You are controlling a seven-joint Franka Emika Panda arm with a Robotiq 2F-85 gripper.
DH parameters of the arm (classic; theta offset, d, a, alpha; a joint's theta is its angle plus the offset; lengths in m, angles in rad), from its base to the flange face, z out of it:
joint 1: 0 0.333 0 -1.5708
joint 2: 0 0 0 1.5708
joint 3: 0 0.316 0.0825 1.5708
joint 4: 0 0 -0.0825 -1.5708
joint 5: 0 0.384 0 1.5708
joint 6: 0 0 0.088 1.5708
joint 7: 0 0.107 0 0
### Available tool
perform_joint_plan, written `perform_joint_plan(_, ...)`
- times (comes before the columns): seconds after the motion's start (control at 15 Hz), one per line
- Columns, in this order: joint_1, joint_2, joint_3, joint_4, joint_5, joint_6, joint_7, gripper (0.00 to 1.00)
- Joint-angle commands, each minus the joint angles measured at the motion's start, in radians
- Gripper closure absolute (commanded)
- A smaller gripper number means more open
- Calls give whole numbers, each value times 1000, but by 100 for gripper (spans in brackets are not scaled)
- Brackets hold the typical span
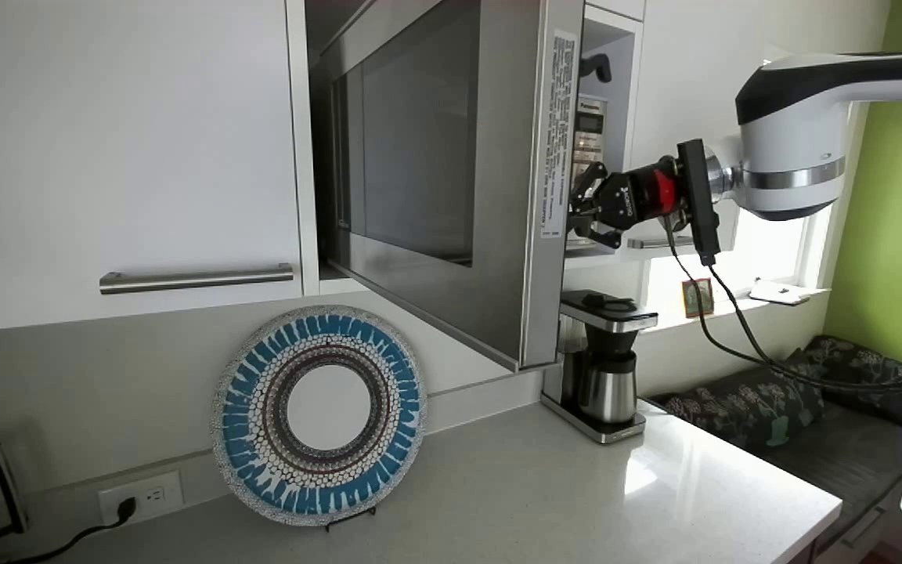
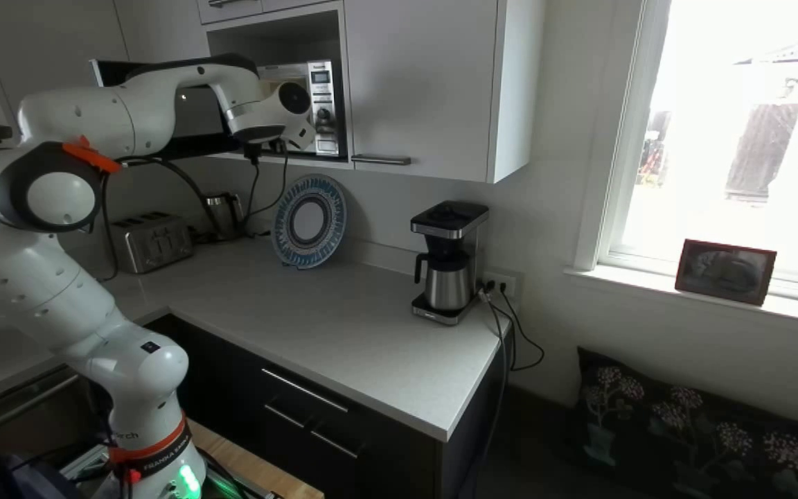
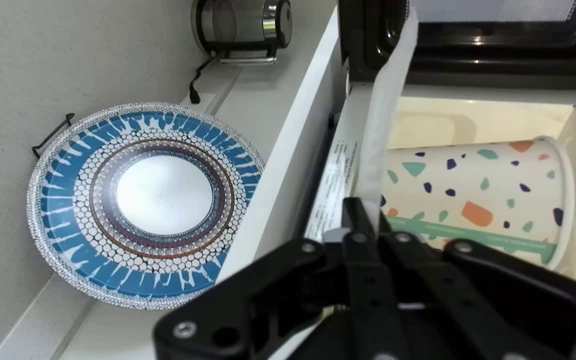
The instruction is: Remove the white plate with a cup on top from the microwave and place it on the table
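Note:
The white plate (image 3: 385,110) shows edge-on as a blurred pale strip in the wrist view. My gripper (image 3: 368,220) is shut on its near rim. The cup (image 3: 473,195), cream with coloured specks and a green band, appears sideways in the wrist view with its base at the plate. Behind it is the cream interior of the microwave (image 3: 503,102); how far plate and cup are inside is unclear. The microwave (image 1: 420,157) has its door swung open in an exterior view, hiding plate and cup; my gripper (image 1: 582,213) is at its opening. The table (image 2: 302,326) lies below.
The large blue patterned plate (image 1: 255,439) stands upright on a stand against the wall under the microwave. A coffee maker (image 2: 449,281) stands near the counter's end. A toaster (image 2: 153,242) and a kettle (image 3: 243,30) are farther along. The open door (image 1: 502,196) juts out beside my gripper.

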Motion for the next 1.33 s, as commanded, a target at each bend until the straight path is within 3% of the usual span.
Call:
perform_joint_plan(0.0,-30,-36,-20,-42,8,-144,-63,100)
perform_joint_plan(0.2,-53,-38,-27,-49,18,-223,-114,100)
perform_joint_plan(0.87,-70,-13,-9,-17,7,-217,-99,100)
perform_joint_plan(1.27,-79,-10,-36,-22,-11,-337,-149,100)
